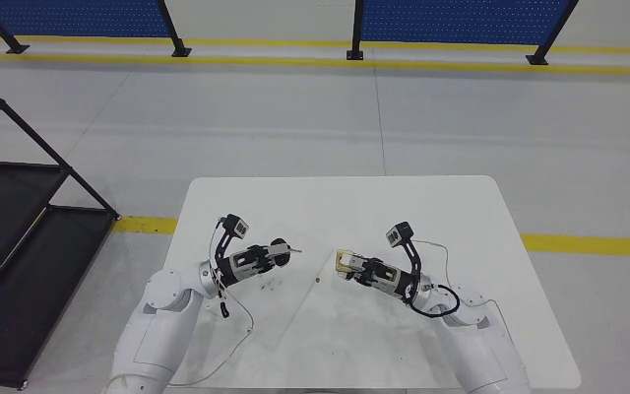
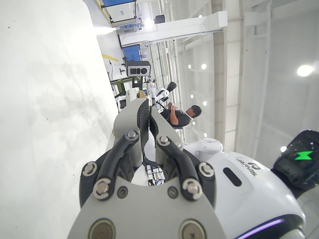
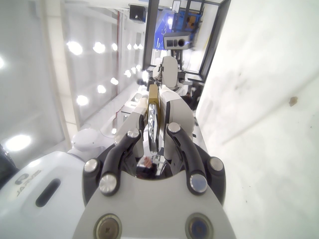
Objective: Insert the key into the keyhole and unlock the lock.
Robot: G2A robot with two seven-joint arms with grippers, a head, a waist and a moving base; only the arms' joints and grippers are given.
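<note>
Nearest the lens in the top view, the white left arm point(image 1: 167, 310) and the white right arm point(image 1: 472, 335) enter from the lower edge of the frame and angle toward its centre. Beneath them, the white rectangular table point(image 1: 345, 202) occupies the lower middle of the frame. A black metal rack point(image 1: 44, 212) stands on the grey floor at the left edge.

The left gripper point(image 1: 282, 250) sits above the table just left of centre. In the left wrist view, the left gripper point(image 2: 149, 105) has its black ribbed pads point(image 2: 142, 118) pressed together at the tips, a narrow clamp.

The right gripper point(image 1: 352, 266) sits just right of centre, facing the left one. In the right wrist view, the right gripper point(image 3: 154, 100) is closed on the rectangular brass padlock point(image 3: 153, 108), which stands edge-on between the fingers.

In the top view, the brass padlock point(image 1: 345, 259) projects from the right gripper toward frame left. The thin silver key point(image 1: 294, 252) projects from the left gripper, tip pointing toward the padlock, near it but apart.
</note>
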